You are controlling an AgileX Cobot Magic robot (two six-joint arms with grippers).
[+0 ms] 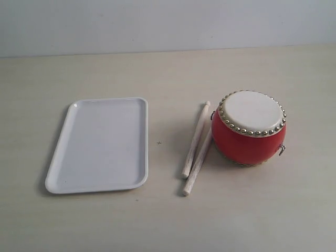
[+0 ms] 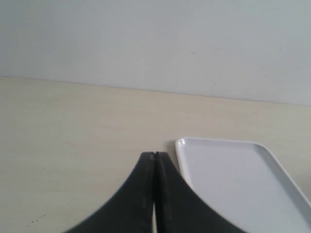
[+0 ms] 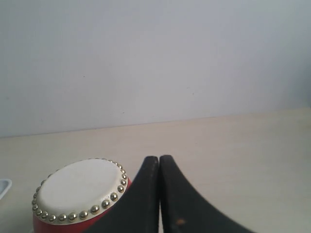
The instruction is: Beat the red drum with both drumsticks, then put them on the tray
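The red drum [image 1: 249,128] stands upright on the table at the right, its cream skin ringed by brass studs. Two pale wooden drumsticks [image 1: 197,147] lie side by side on the table against the drum's left flank. The white tray [image 1: 100,144] lies flat at the left with nothing in it. Neither arm shows in the exterior view. My left gripper [image 2: 154,155] is shut with nothing in it, beside a corner of the tray [image 2: 233,179]. My right gripper [image 3: 159,158] is shut and holds nothing, beside the drum [image 3: 80,194].
A pale wood-grain table [image 1: 173,220] carries everything, with a plain light wall [image 1: 168,23] behind it. A small dark mark [image 1: 159,142] sits on the table between tray and drumsticks.
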